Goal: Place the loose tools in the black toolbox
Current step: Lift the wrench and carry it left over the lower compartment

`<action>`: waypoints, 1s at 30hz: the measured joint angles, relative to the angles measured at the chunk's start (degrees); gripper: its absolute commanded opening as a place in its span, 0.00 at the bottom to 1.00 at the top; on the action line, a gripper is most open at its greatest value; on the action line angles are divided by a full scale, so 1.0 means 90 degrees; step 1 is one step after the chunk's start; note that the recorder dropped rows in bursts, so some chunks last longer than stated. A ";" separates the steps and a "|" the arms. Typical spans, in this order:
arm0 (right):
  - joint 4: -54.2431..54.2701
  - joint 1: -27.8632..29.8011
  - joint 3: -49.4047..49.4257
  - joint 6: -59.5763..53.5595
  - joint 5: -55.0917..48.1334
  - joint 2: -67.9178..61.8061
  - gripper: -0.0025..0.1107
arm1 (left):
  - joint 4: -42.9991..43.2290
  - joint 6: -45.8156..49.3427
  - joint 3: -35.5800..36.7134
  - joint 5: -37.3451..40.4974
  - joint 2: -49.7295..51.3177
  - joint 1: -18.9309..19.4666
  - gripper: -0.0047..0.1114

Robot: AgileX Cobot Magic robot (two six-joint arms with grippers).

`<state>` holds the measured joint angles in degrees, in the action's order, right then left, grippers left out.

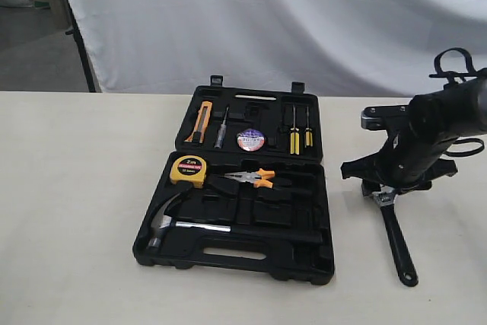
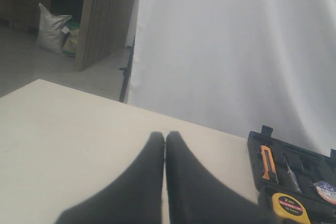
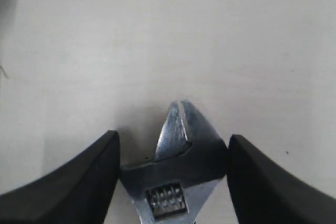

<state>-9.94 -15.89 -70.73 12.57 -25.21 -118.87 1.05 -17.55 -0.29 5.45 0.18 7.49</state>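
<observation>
Right gripper [image 3: 173, 137] half-open, fingers [image 3: 68, 182] pressed to both sides of adjustable wrench [image 3: 176, 177] head, wrench being lifted off table [image 3: 157, 35]; black toolbox [image 1: 304, 260] lies open, apart on its left. Left gripper [image 2: 165, 137] closed, empty

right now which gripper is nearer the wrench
Right. The right gripper grips the wrench by its head; the left gripper is shut over the table, wrench out of its view.
</observation>
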 measured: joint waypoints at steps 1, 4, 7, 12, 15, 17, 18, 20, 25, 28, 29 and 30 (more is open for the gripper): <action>0.0000 0.0000 0.0026 -0.0012 -0.0091 0.0101 0.02 | 0.0000 0.0000 0.0000 0.0000 0.0000 0.0000 0.05; 0.0016 0.0000 0.0026 -0.0108 -0.0114 0.0281 0.02 | 0.0000 0.0000 0.0000 0.0000 0.0000 0.0000 0.05; 0.0117 0.0000 0.0026 -0.0250 -0.0185 0.0294 0.02 | 0.0000 0.0000 0.0000 0.0000 0.0000 0.0000 0.05; 0.0348 0.0000 0.0026 -0.0513 -0.0218 0.0294 0.02 | 0.0000 0.0000 0.0000 0.0000 0.0000 0.0000 0.05; 0.0946 0.0000 0.0026 -0.1070 -0.0243 0.0418 0.02 | 0.0000 0.0000 0.0000 0.0000 0.0000 0.0000 0.05; 0.1510 0.0000 0.0026 -0.1662 -0.0287 0.0592 0.02 | 0.0000 0.0000 0.0000 0.0000 0.0000 0.0000 0.05; 0.1924 -0.0038 0.0026 -0.2077 -0.0287 0.0693 0.02 | 0.0000 0.0000 0.0000 0.0000 0.0000 0.0000 0.05; 0.2287 -0.0156 0.0026 -0.2562 -0.0287 0.0785 0.02 | 0.0000 0.0000 0.0000 0.0000 0.0000 0.0000 0.05; 0.2761 -0.0755 0.0026 -0.3516 -0.0114 0.0811 0.02 | 0.0000 0.0000 0.0000 0.0000 0.0000 0.0000 0.05; 0.2838 -0.1133 0.0026 -0.3744 -0.0103 0.0811 0.02 | 0.0000 0.0000 0.0000 0.0000 0.0000 0.0000 0.05; 0.2850 -0.1247 0.0013 -0.3772 -0.0103 0.0811 0.02 | 0.0000 0.0000 0.0000 0.0000 0.0000 0.0000 0.05; 0.2836 -0.1352 -0.0013 -0.3819 -0.0103 0.0811 0.02 | 0.0000 0.0000 0.0000 0.0000 0.0000 0.0000 0.05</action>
<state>15.58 -28.06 -70.86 -21.81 -26.14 -111.57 1.05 -17.55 -0.29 5.45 0.18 7.49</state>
